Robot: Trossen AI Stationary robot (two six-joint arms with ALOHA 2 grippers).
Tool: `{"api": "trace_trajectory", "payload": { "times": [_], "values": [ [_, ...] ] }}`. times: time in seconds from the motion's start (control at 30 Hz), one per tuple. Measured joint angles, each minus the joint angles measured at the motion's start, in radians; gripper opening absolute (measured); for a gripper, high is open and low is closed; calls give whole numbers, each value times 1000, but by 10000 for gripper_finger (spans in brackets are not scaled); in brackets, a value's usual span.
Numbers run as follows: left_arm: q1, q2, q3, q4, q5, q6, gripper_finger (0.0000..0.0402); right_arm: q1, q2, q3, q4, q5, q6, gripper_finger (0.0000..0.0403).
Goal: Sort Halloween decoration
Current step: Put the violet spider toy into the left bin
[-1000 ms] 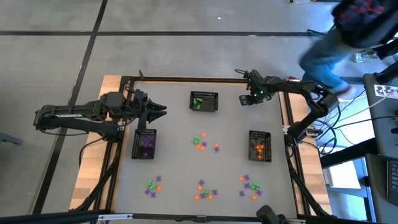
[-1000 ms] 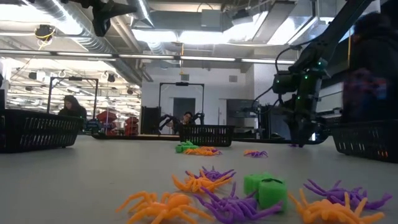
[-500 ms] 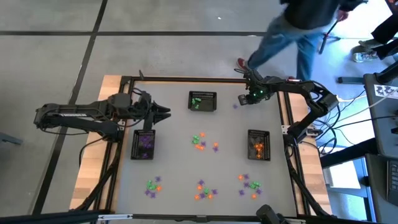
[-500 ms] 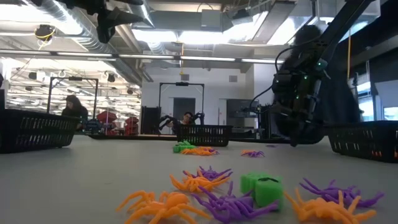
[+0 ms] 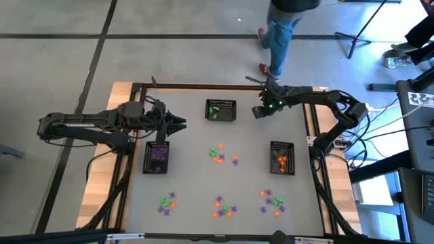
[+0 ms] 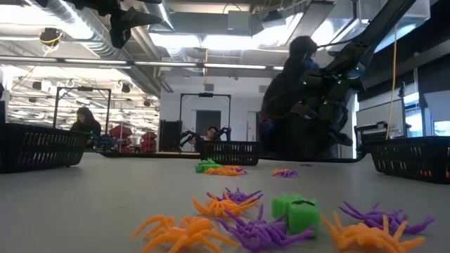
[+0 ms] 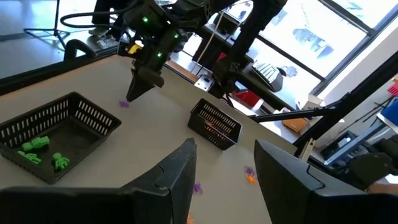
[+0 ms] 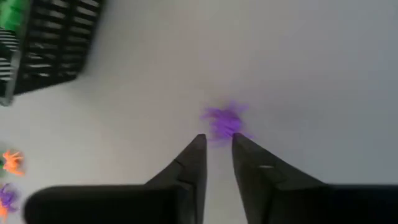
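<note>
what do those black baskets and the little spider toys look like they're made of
Baskets: likely plastic mesh, matte black; you can see through the thin grid walls. Spider toys: probably molded plastic, slightly glossy, in solid orange and purple, with thin, possibly flexible legs.

- The table top [image 5: 196, 149] is plain pale grey, framed in light wood.
- Three baskets are black mesh: one [image 5: 222, 110] holds green trinkets, one [image 5: 158, 156] purple, one [image 5: 283, 158] orange.
- Loose trinkets [image 5: 222, 154] on the table mix orange, green and purple.
- A purple spider [image 8: 225, 120] lies on the grey surface.
- Both arms are dark; the right arm [image 5: 274, 103] carries a small green light.
</note>
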Motion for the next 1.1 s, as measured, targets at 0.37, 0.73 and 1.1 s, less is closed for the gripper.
{"api": "trace_trajectory", "payload": {
  "times": [0.37, 0.73, 1.1],
  "values": [
    [0, 0, 0, 0, 3, -8, 153, 40, 89, 6, 27, 90, 88, 107],
    [0, 0, -1, 0, 3, -26, 153, 39, 104, 4, 32, 85, 84, 7],
    [0, 0, -1, 4, 3, -26, 153, 42, 24, 59, -43, 31, 82, 1]
  ]
}}
